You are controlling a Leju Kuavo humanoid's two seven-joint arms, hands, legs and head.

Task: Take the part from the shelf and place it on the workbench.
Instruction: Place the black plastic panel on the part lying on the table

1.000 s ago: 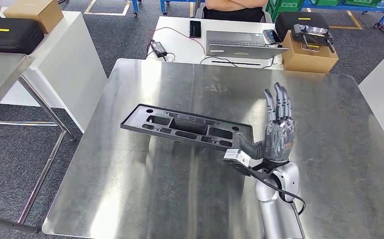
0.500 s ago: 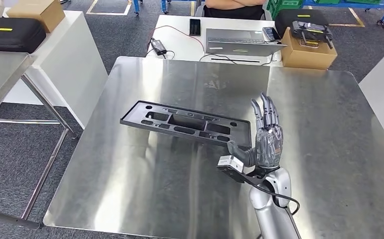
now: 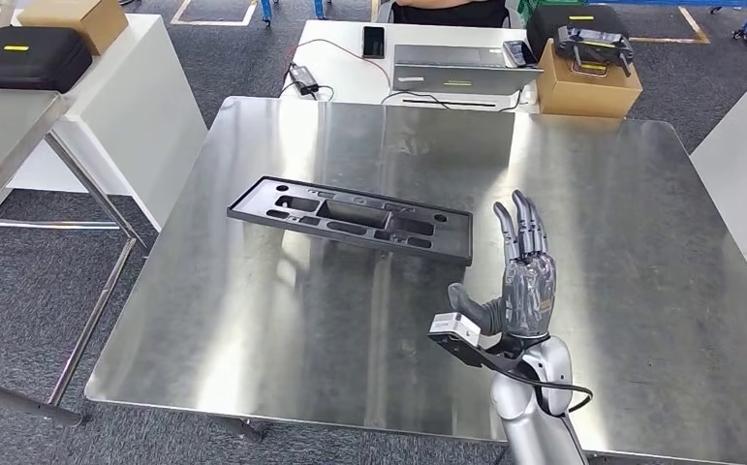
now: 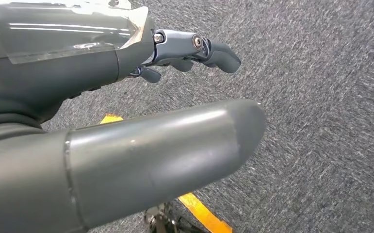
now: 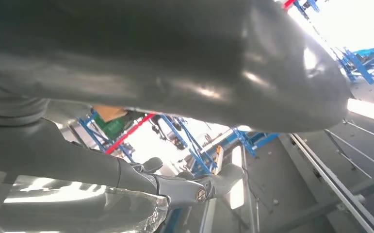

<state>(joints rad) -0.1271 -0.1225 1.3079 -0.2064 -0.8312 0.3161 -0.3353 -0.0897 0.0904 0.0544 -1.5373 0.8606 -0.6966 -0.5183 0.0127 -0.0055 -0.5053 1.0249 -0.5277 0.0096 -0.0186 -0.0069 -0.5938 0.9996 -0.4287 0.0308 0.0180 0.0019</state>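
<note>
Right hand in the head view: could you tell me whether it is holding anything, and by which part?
Nothing is held: the right hand is open above the workbench, apart from the part.

The robot's right arm (image 3: 534, 407) is shiny silver and round, with a black cable looping at the wrist beside a small pale box, and its right hand (image 3: 524, 276) is see-through grey with dark thin fingers, while the left hand (image 4: 126, 58) shows a thick grey thumb and a small silver screw.

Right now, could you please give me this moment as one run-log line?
black slotted plastic part: flat on steel workbench | right hand: open, apart from part | left hand: holds nothing
</note>
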